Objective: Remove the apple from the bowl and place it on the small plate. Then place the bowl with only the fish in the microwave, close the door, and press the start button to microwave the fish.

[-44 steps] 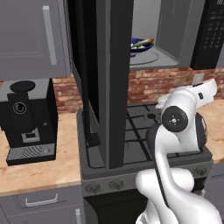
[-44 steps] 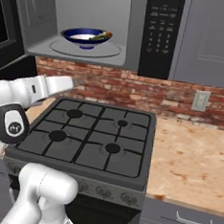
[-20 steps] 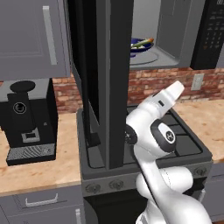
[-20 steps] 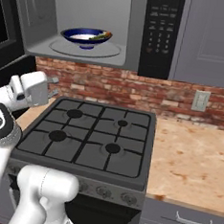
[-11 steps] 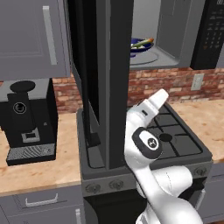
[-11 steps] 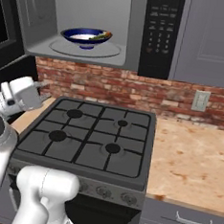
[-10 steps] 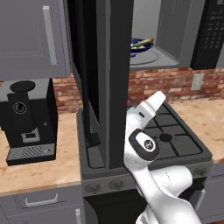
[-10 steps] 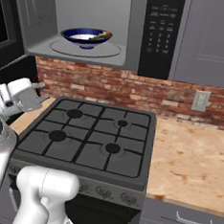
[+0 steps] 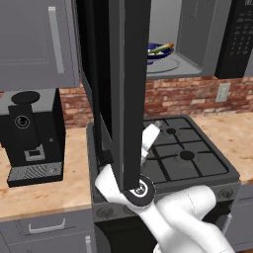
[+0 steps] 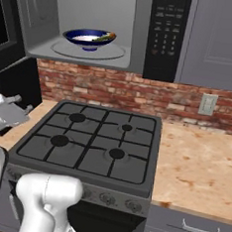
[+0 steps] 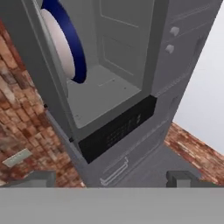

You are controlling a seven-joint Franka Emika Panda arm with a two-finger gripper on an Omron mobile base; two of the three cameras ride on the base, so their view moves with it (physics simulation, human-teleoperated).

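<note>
Spread wide and pinching nothing, the gripper (image 10: 8, 109) is hanging at the left edge of the right base view, beside the stove (image 10: 93, 146). Reading from the left of that view, you are looking past the claw to the microwave (image 10: 96, 26), upper centre, its cavity standing open. The bowl (image 10: 89, 38) is sitting on the turntable inside, with the fish (image 10: 104, 37) lying across its rim; no apple is showing in it, so the loading step is judged complete. Farther right, the keypad strip (image 10: 165, 32) is carrying the start button you will need last.

In the left base view, the door (image 9: 121, 89) is swung out and seen nearly edge-on at centre frame, with the white arm tucked behind its lower edge. That placement is probably putting the empty claw on the door's inner side, not where it can push the door shut. The bowl (image 9: 159, 51) is showing at upper right of that view.
</note>
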